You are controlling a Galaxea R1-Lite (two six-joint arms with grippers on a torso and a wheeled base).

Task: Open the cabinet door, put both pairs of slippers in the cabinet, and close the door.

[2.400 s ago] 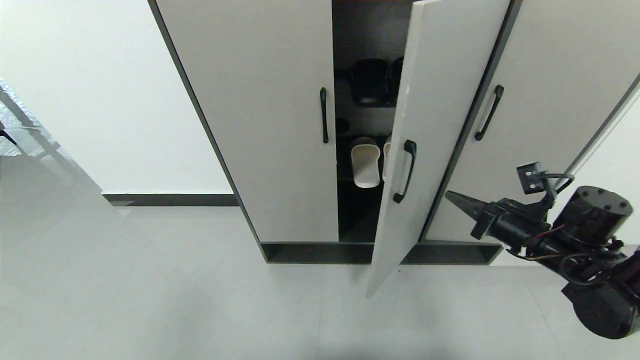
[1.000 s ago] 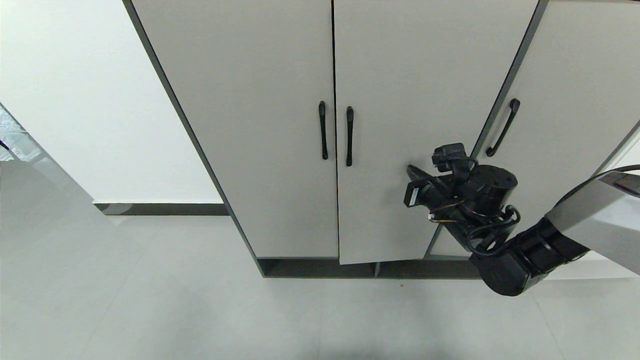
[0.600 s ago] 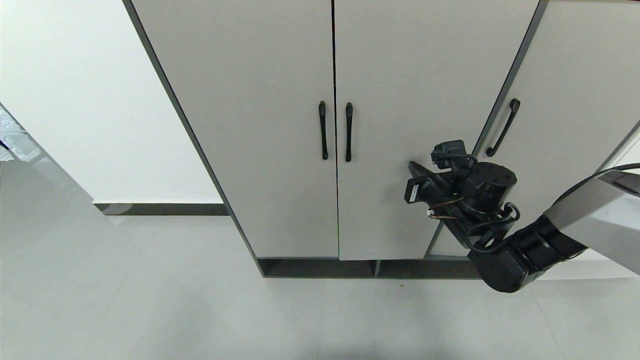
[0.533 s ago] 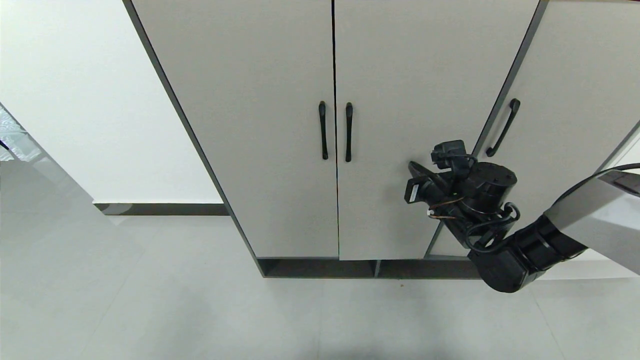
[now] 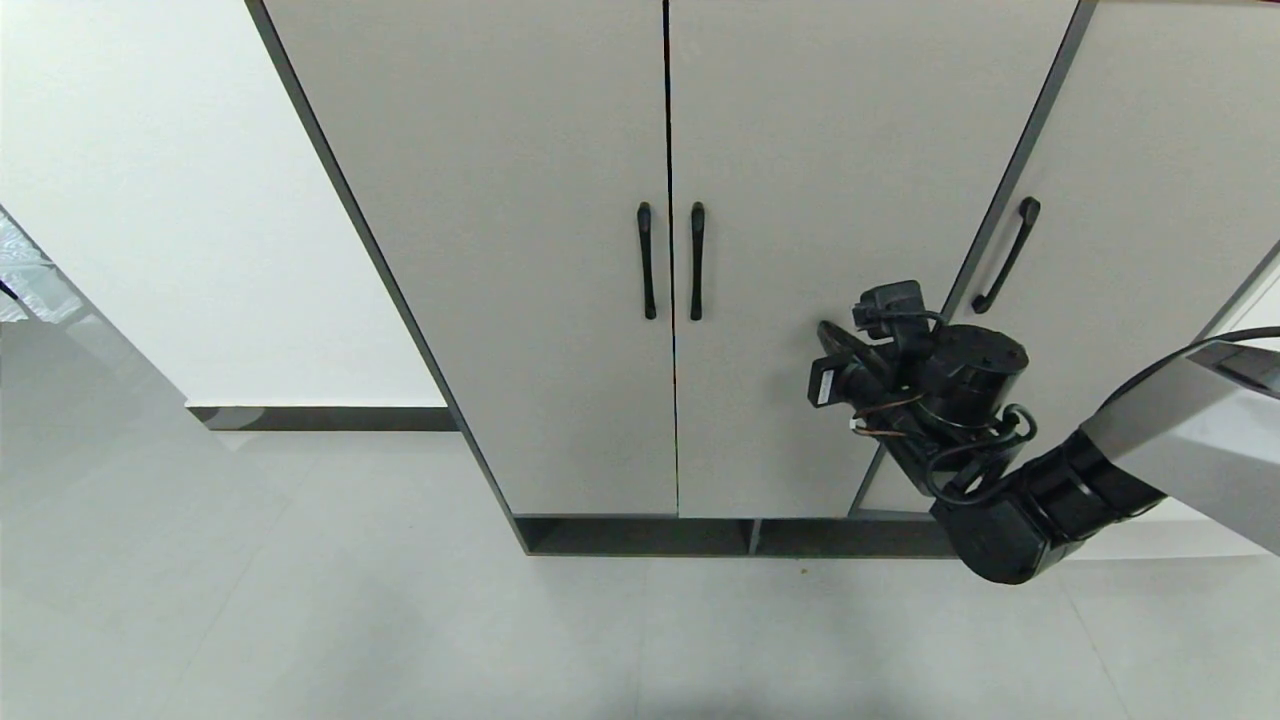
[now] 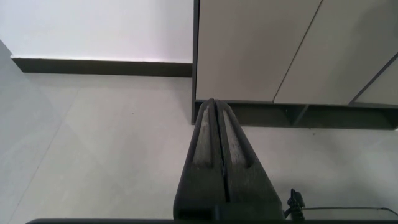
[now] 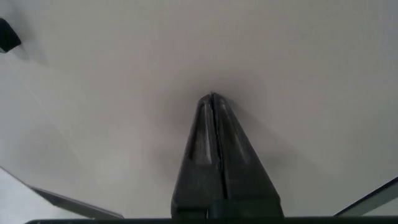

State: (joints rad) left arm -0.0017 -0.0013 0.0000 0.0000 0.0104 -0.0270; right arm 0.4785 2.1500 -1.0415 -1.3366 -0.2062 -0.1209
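We find the light grey flat-panel cabinet door (image 5: pixel 800 150) shut, its edge flush with the matching left door (image 5: pixel 520 200) and its slim black bar handle (image 5: pixel 697 262) just beside the neighbour's. The right claw (image 5: pixel 823 332) is clenched on nothing, its fingers pressed together, with the tip (image 7: pixel 212 104) at the lower part of the door face; we cannot tell whether it touches or stands just off. The left claw (image 6: pixel 216 109) is likewise clenched and empty, low over the pale grey tiled floor (image 5: pixel 400 620) in front of the dark plinth (image 6: pixel 292 115). We judge the closing step complete. With the door shut, we cannot confirm that both pairs of slippers are inside. What remains, in our judgement, is to draw the right arm back.
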